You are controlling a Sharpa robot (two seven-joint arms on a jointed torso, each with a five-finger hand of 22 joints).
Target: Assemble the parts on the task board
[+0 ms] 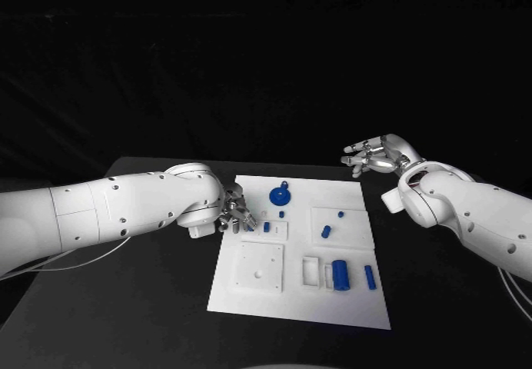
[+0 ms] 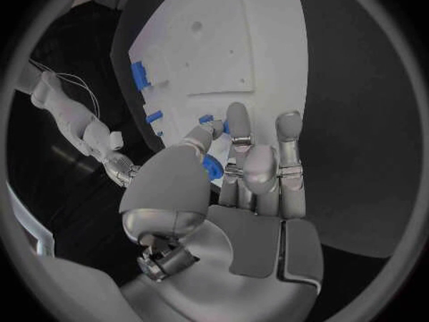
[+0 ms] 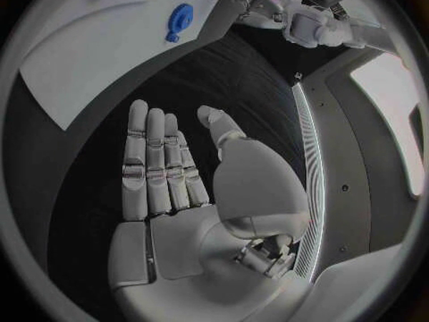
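Observation:
The white task board (image 1: 250,296) lies mid-table with several blue parts on it. A round blue disc (image 1: 278,195) (image 3: 179,21) sits near its far edge, and two blue cylinders (image 1: 340,275) (image 2: 139,75) lie near the front. My left hand (image 1: 235,217) (image 2: 254,172) hovers at the board's left edge, fingers nearly closed and nothing in them. Its fingertips (image 2: 237,114) are right beside a small blue part (image 1: 266,227) (image 2: 207,119). Another blue piece (image 2: 211,166) shows partly behind the thumb. My right hand (image 1: 377,156) (image 3: 170,172) is raised beyond the board's far right corner, flat and open, holding nothing.
A square raised plate (image 1: 257,269) (image 2: 196,28) sits at the board's front left. More small blue parts (image 1: 326,231) (image 1: 369,277) lie on the right half. Black table (image 1: 133,315) surrounds the board on all sides.

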